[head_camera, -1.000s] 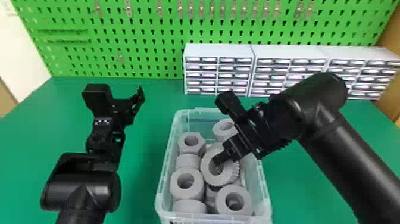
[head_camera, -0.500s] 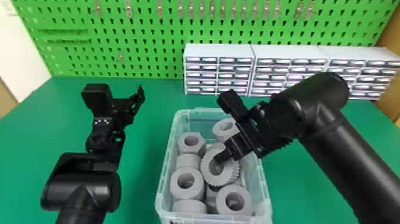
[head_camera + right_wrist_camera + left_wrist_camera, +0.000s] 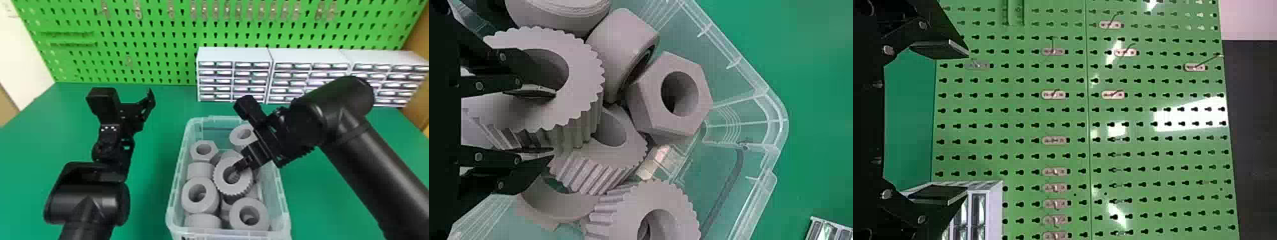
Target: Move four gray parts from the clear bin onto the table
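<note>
In the head view, the clear bin [image 3: 172,201] stands on the green worktop [image 3: 150,146], filling the lower middle of the frame, with gray parts packed inside it. The right arm comes in from the lower right, and its pincer [image 3: 243,164] reaches down into the bin, pinching the wall of the toothed gear [image 3: 220,178], which leans tilted among the other parts near the centre. A hexagonal nut [image 3: 195,150] lies beside it toward the upper left, a round gray ring [image 3: 210,206] toward the lower left, and a smooth gray collar [image 3: 234,220] toward the lower right. The left pincer [image 3: 137,111] hangs over the worktop at the left of the frame, spread. Across the back runs a green pegboard [image 3: 159,35], with white drawer cabinets [image 3: 234,55] at its foot toward the upper right. In the left wrist view, the left pincer [image 3: 963,122] stands wide apart with nothing in it, facing the pegboard and its row of metal hooks [image 3: 1054,188]. In the right wrist view, one finger [image 3: 531,91] of the right pincer [image 3: 552,125] sits in the toothed gear's bore and the other lies along its ribbed outside (so it has the wall, not the whole gear). Another ribbed gear [image 3: 656,192] lies near the hexagonal nut, inside the bin.
</note>
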`<state>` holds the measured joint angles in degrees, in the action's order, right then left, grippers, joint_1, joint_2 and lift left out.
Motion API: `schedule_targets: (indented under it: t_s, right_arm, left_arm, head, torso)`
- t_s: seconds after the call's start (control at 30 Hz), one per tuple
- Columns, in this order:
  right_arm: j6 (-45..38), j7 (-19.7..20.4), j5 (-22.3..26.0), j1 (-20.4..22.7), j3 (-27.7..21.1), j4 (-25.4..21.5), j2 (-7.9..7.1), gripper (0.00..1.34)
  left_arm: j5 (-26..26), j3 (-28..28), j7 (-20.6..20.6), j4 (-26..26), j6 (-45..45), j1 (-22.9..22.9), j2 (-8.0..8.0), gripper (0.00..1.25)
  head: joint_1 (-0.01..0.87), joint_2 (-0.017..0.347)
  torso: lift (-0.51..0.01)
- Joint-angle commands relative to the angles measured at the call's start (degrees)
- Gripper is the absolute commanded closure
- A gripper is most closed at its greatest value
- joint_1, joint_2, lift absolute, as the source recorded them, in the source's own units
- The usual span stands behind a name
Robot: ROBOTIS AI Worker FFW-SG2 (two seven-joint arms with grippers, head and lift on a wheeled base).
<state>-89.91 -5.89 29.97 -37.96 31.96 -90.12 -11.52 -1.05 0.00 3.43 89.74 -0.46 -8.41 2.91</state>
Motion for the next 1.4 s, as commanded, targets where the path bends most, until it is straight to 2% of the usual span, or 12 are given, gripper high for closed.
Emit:
schedule_targets:
  t_s: [0.0, 0.63, 1.37]
  right_arm:
    - [-0.2, 0.0, 0.0, -0.8, 1.3, 0.0, -0.09, 0.98]
    - [-0.2, 0.0, 1.6, -1.1, 0.5, -0.1, -0.17, 0.99]
    - [-0.2, 0.0, 1.9, -1.4, -2.2, -3.7, -0.26, 0.99]
  left_arm:
    - [0.0, 0.3, 0.0, 0.0, -0.2, 0.2, 0.0, 0.3]
    - [-0.2, 0.4, 0.3, 0.0, -0.2, 0.5, 0.08, 0.3]
    - [-0.2, 0.0, 0.3, 0.0, -0.2, 0.7, 0.08, 0.3]
  head:
    - [0.693, 0.072]
    - [0.693, 0.072]
    - [0.693, 0.072]
  torso:
    - [-0.052]
    - [-0.052]
    - [-0.052]
